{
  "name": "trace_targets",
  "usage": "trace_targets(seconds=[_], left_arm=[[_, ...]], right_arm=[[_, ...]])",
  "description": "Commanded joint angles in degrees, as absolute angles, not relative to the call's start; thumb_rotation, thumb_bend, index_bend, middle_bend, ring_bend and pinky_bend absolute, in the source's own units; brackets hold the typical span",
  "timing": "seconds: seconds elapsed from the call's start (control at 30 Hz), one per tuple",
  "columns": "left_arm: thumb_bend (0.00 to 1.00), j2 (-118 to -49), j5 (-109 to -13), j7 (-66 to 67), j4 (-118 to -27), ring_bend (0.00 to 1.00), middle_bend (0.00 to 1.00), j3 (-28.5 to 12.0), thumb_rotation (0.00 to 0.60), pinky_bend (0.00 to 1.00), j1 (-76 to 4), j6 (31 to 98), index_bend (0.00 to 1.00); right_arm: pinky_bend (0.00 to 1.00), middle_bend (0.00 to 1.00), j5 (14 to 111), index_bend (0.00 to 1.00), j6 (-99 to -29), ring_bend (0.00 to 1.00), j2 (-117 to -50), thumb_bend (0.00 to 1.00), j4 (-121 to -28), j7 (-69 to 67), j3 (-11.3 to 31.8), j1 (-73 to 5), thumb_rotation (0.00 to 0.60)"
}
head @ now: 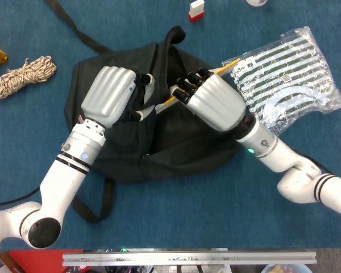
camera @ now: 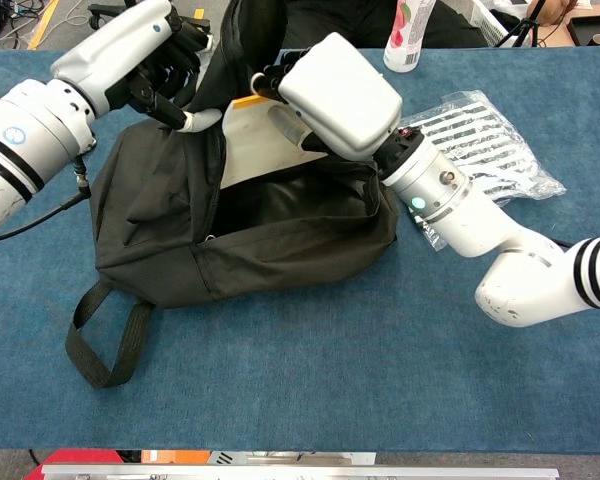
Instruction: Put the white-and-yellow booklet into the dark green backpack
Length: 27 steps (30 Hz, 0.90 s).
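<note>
- Two hands met over the dark green backpack (head: 176,145) in the head view: the left hand (head: 109,94) gripped the raised edge of the bag's opening at about 10 o'clock from the bag's middle, fingers curled into the fabric.
- The right hand (head: 213,102) sat at 2 o'clock of the bag's middle, holding the white-and-yellow booklet (head: 169,101), whose edge showed as a thin yellow-and-white line poking past the fingers toward the opening.
- A striped plastic package (head: 284,79) lay on the blue table (head: 216,216) at 3 o'clock of the right hand, a rope coil (head: 24,75) at 9 o'clock of the bag.
- In the chest view, the left hand (camera: 140,50) held the flap up at 11 o'clock.
- The right hand (camera: 340,92) clasped the booklet (camera: 255,145), its lower part already down inside the bag's (camera: 180,250) mouth.
</note>
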<state>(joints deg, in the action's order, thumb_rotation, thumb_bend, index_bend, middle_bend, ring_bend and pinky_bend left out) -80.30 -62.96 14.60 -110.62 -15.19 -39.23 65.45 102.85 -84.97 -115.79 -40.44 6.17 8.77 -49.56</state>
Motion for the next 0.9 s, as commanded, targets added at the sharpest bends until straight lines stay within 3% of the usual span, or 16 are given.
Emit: trace_targets(seconds=[0.03, 0.4, 0.9], left_arm=[[0.3, -80.3, -62.9, 14.5, -110.5, 0.82, 0.83, -15.2, 0.6, 1.0, -39.3, 65.5, 0.74], [0.3, -79.5, -62.5, 13.6, -110.1, 0.82, 0.83, -14.9, 0.6, 1.0, -39.2, 65.2, 0.74], [0.3, -78.8, -62.2, 13.4, -110.3, 0.82, 0.83, -14.8, 0.6, 1.0, -39.3, 65.5, 0.74]], right_arm=[[0.74, 0.71, 102.5, 0.93, -85.0, 0.61, -116.6, 0.45, -39.8, 5.8, 8.7, -49.8, 0.6], [0.74, 0.71, 103.1, 0.93, -86.4, 0.61, -118.8, 0.44, -34.4, 3.1, 4.0, -47.7, 0.6], [0.74, 0.71, 100.3, 0.93, -83.0, 0.61, -119.9, 0.4, -34.9, 2.1, 3.2, -46.8, 0.6]])
